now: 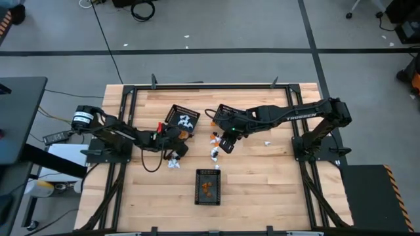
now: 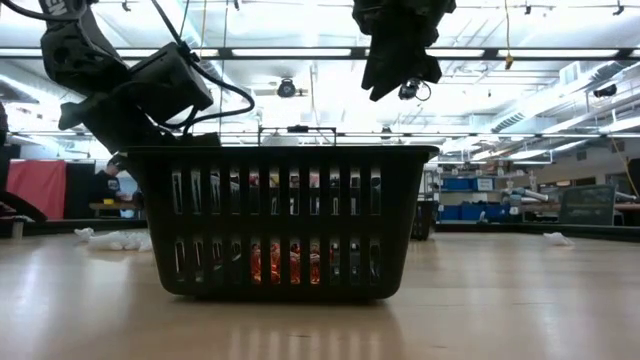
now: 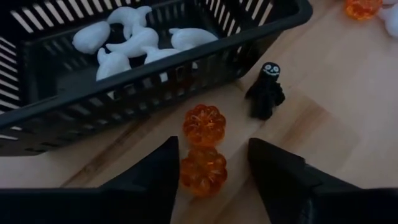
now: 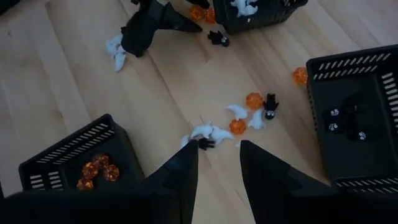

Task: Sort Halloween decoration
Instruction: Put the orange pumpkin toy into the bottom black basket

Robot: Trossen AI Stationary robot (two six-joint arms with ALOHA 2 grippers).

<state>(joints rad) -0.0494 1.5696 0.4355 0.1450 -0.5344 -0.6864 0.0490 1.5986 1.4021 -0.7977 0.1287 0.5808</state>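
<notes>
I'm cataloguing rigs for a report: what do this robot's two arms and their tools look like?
Both arms are dark, jointed and slim. The right arm carries white TROSSEN lettering along its forearm. The left arm has a pale round part near its base and a red fitting with looping black cable near the wrist. Each tool, left tool and right tool, ends in two black, tapered, matte fingers.

In the low view, the orange trinkets point(image 2: 285, 262) are half hidden behind the basket point(image 2: 280, 220) bars; the scattered white pieces point(image 2: 115, 239) are too blurred to be identified.
</notes>
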